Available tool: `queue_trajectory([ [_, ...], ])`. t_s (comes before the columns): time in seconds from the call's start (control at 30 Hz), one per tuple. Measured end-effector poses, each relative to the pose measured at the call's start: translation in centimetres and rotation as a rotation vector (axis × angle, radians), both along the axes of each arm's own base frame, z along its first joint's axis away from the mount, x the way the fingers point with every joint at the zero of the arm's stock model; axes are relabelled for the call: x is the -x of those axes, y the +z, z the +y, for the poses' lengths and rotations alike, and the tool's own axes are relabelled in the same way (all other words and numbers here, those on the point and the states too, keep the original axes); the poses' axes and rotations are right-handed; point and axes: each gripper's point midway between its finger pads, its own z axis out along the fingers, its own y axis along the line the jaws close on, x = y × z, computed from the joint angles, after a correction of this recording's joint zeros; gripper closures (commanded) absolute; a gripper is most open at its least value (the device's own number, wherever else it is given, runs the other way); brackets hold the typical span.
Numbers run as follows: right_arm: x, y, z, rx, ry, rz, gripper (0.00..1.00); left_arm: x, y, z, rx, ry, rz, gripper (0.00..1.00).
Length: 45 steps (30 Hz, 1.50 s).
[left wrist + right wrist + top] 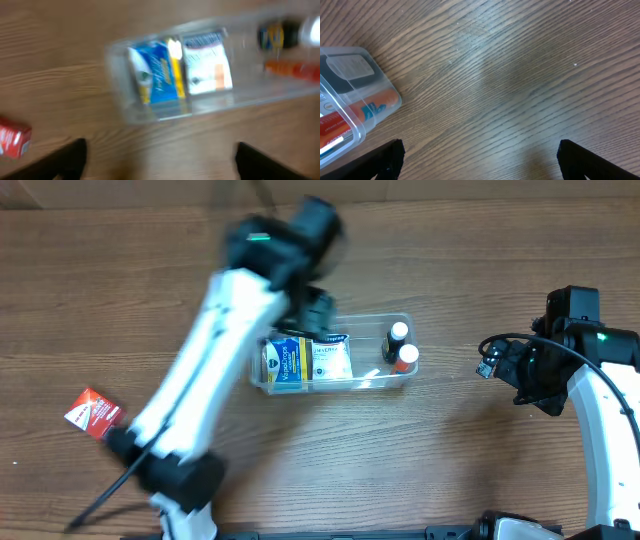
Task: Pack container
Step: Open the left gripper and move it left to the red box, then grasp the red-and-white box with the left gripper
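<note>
The clear plastic container (405,377) lies in the middle of the table. It holds a blue and yellow box (285,362), a white box (331,360) and two small bottles (400,346) at its right end. In the left wrist view the container (120,95) is blurred, with the blue box (157,72) and white box (207,62) inside. My left gripper (160,160) is open and empty above the table near the container's left end. My right gripper (480,160) is open and empty over bare wood to the right of the container (362,127).
A small red box (92,412) lies on the table at the far left; it also shows in the left wrist view (14,140). An orange-labelled bottle (370,111) shows through the container's corner in the right wrist view.
</note>
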Motion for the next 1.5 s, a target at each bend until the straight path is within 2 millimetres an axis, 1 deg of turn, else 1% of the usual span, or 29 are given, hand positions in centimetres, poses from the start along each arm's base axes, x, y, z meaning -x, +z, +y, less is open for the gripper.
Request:
queue_trajectory([
  [0.03,0.0,0.0,0.0,0.000,0.000,0.001,0.00,-0.1,2.0,2.6,0.022,0.087,-0.058,0.00],
  [0.07,0.1,0.0,0.0,0.000,0.000,0.002,0.00,-0.2,3.7,5.4,0.042,0.184,-0.106,0.00],
  [0.1,0.1,0.0,0.0,0.000,0.000,0.003,0.00,-0.2,4.8,8.2,0.054,0.287,-0.140,0.00],
  [0.13,0.1,0.0,0.0,0.000,0.000,0.003,0.00,-0.1,5.5,10.9,0.061,0.385,-0.162,0.00],
  [0.2,0.1,0.0,0.0,0.000,0.000,0.003,0.00,0.2,5.6,15.1,0.064,0.538,-0.170,0.00],
  [0.27,0.0,0.0,0.0,0.000,0.000,0.002,0.00,1.6,4.1,19.4,0.048,0.709,-0.120,0.00],
  [0.33,0.1,0.0,0.0,0.000,0.000,0.003,0.00,4.0,1.7,22.5,0.027,0.846,-0.036,0.00],
  [0.37,0.1,0.0,0.0,0.000,0.000,0.003,0.00,5.2,0.6,23.5,0.018,0.892,0.004,0.00],
  [0.4,0.0,0.0,0.0,0.000,0.000,0.001,0.00,7.5,-0.9,24.6,-0.001,0.957,0.062,0.00],
  [0.43,0.1,0.0,0.0,0.000,0.000,0.002,0.00,8.9,-1.5,25.3,-0.011,0.994,0.085,0.00],
  [0.5,0.0,0.0,0.0,0.000,0.000,0.002,0.00,11.7,-2.2,27.0,-0.031,1.085,0.050,0.00],
  [0.53,0.0,0.0,0.0,0.000,0.000,0.002,0.00,12.7,-2.1,28.0,-0.030,1.137,-0.007,0.00],
  [0.57,0.1,-0.1,0.0,0.000,0.000,0.004,0.00,13.6,-1.9,29.4,-0.028,1.201,-0.086,0.00],
  [0.6,0.1,-0.1,0.0,-0.001,0.000,0.004,0.00,14.0,-2.0,30.1,-0.029,1.231,-0.111,0.00],
  [0.63,0.1,-0.1,0.0,-0.001,0.000,0.003,0.00,14.1,-2.8,31.6,-0.018,1.270,-0.157,0.00],
  [0.67,0.1,-0.1,0.0,-0.001,0.000,0.004,0.00,14.3,-3.9,32.3,-0.017,1.289,-0.140,0.00],
  [0.7,0.1,-0.1,0.0,-0.001,0.000,0.004,0.00,14.2,-5.5,33.1,-0.011,1.304,-0.117,0.00],
  [0.73,0.1,-0.1,0.0,-0.001,0.000,0.003,0.00,14.1,-7.9,33.9,-0.004,1.319,-0.056,0.00],
  [0.8,0.1,-0.1,0.0,-0.001,0.000,0.004,0.00,13.9,-11.4,34.5,0.005,1.312,0.045,0.00],
  [0.83,0.1,-0.1,0.0,-0.001,0.000,0.004,0.00,13.1,-14.1,35.1,0.011,1.283,0.115,0.00],
  [0.87,0.1,-0.1,0.0,-0.001,0.000,0.005,0.00,12.4,-15.6,35.6,0.013,1.259,0.139,0.00],
  [0.97,0.1,-0.1,0.0,-0.001,0.000,0.004,0.00,10.6,-18.7,36.7,0.026,1.194,0.159,0.00],
  [1.0,0.1,-0.1,0.0,-0.001,0.000,0.003,0.00,10.2,-19.0,36.9,0.026,1.162,0.157,0.00],
  [1.1,0.1,-0.1,0.0,-0.001,0.000,0.003,0.00,7.9,-20.7,38.0,0.049,1.092,0.103,0.00],
  [1.3,0.0,0.0,0.0,0.000,0.000,0.000,0.00,7.3,-23.4,38.1,0.066,1.047,0.142,0.00],
  [1.4,0.0,0.0,0.0,0.000,0.000,0.000,0.00,7.2,-24.2,38.2,0.070,1.044,0.154,0.00],
  [1.5,0.0,-0.1,0.0,0.000,0.001,0.000,0.00,6.7,-24.4,38.4,0.071,1.043,0.134,0.00],
])
